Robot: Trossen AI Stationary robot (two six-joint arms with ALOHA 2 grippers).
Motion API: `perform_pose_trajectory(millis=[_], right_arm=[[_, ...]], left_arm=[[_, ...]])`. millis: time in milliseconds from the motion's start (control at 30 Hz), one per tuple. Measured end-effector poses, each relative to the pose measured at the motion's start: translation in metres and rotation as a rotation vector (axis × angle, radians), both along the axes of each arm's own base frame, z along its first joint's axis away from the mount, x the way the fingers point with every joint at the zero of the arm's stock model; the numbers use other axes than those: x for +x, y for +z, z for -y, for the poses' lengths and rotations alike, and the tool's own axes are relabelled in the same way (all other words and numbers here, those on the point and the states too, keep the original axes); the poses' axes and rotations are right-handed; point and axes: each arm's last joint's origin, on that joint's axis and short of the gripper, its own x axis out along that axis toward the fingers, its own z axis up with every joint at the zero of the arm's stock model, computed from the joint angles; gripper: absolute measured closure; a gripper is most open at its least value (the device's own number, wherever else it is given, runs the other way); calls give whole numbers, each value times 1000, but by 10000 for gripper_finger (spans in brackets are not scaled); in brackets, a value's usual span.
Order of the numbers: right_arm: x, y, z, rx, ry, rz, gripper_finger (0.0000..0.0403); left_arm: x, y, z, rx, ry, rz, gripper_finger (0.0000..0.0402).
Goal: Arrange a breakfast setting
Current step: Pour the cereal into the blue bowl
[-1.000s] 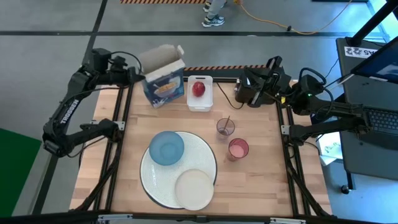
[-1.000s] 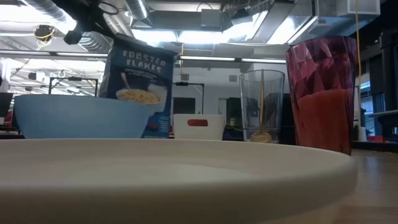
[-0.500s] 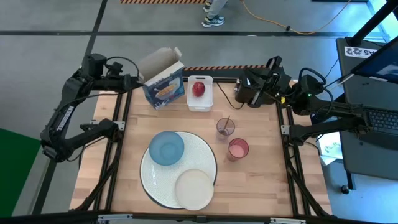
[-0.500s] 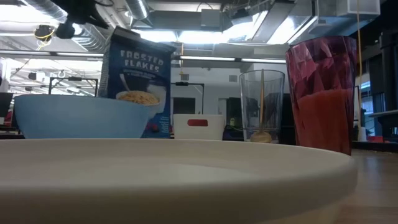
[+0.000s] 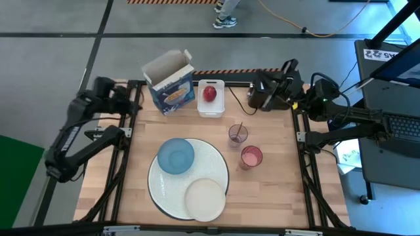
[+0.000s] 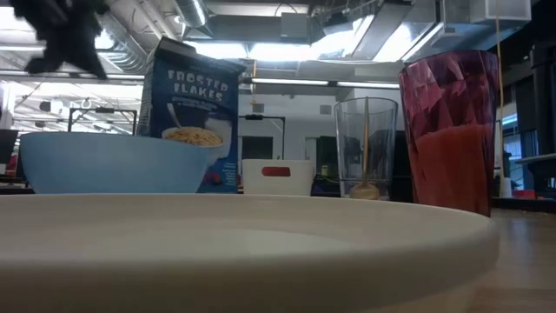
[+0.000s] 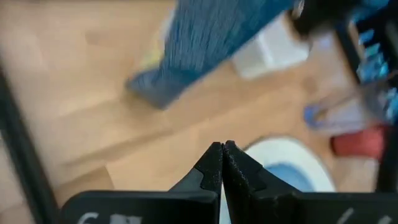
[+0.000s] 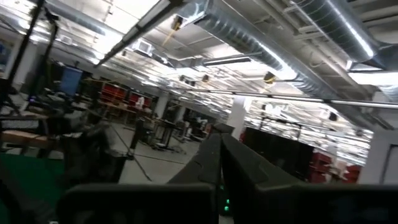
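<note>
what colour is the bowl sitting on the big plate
Light blue. The bowl on the big plate shows best in the high view.

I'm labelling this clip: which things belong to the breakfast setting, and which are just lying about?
Belong: big white plate, blue bowl, cream plate, red apple, two tinted cups, wooden spoon.
Lying about: cereal box, white tray.

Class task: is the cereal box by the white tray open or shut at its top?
Open. In the high view the cereal box stands upright with its brown top flaps raised.
</note>
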Motion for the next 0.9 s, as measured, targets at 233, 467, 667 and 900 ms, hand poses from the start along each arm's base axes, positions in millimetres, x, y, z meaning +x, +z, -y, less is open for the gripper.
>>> perform_pose_trajectory(millis=[233,467,667,900], right_arm=[[-1,1,-1,-5,9,14,388],[0,1,0,4,-6,8,388],[-1,1,1,21,-46,12,388],[-1,1,1,22,-45,12,388]], left_arm=[[3,-51,-9,47,-100,-130,401],[3,-43,-9,60,-21,-79,401],[11,-62,-17,52,-3,-53,401],[25,-72,-7,164,-94,-11,401]])
